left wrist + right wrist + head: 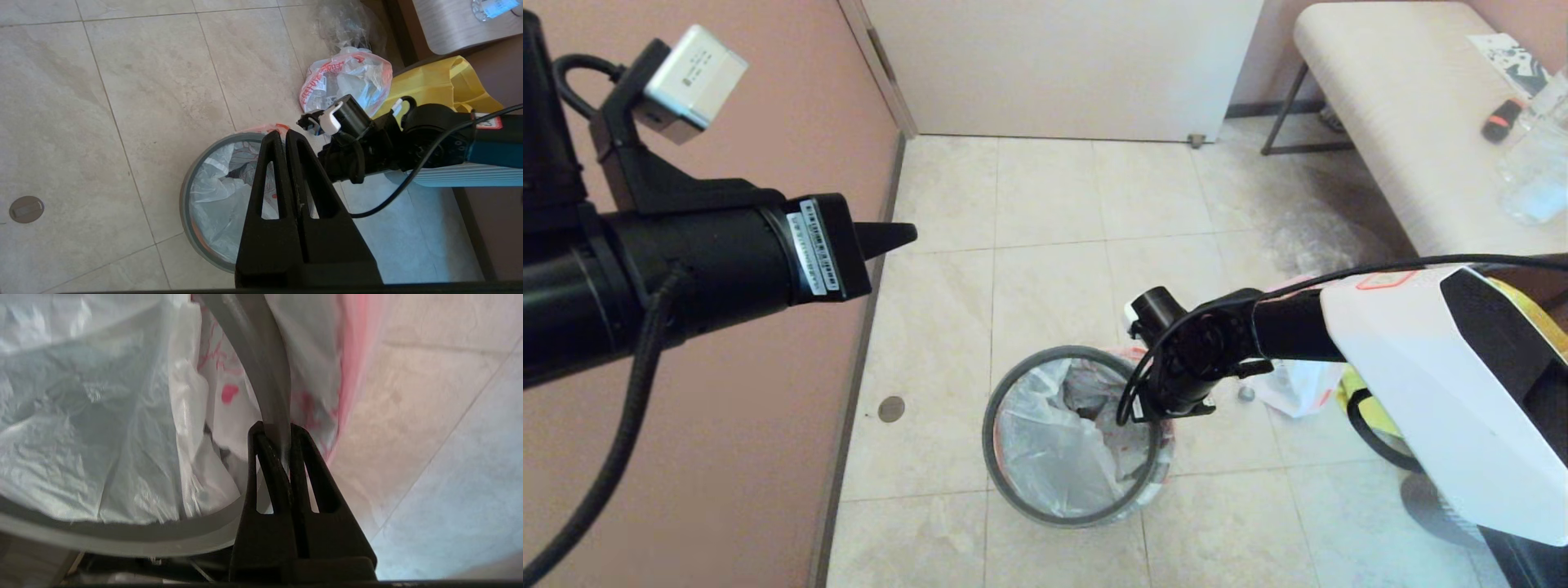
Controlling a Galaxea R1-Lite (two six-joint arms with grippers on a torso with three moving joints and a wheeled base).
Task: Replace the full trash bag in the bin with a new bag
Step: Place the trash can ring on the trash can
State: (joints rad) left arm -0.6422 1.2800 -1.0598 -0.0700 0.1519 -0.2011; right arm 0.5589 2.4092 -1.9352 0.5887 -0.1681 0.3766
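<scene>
With my right gripper (278, 435) clamped on the bin's grey hoop (261, 375), I'm seating it over the new bag (102, 416); next, press down evenly.

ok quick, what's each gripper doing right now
left gripper: jaws shut, holding nothing, up in the air off to the left of the bin.
right gripper: jaws shut on the grey hoop rim, with the new bag under it.

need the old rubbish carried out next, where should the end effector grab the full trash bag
Take the full trash bag by the crumpled pink-edged top, coming from above. It sits lumpy on the floor beside the yellow tote, and its bottle-filled body looks too bulky to pinch.
</scene>
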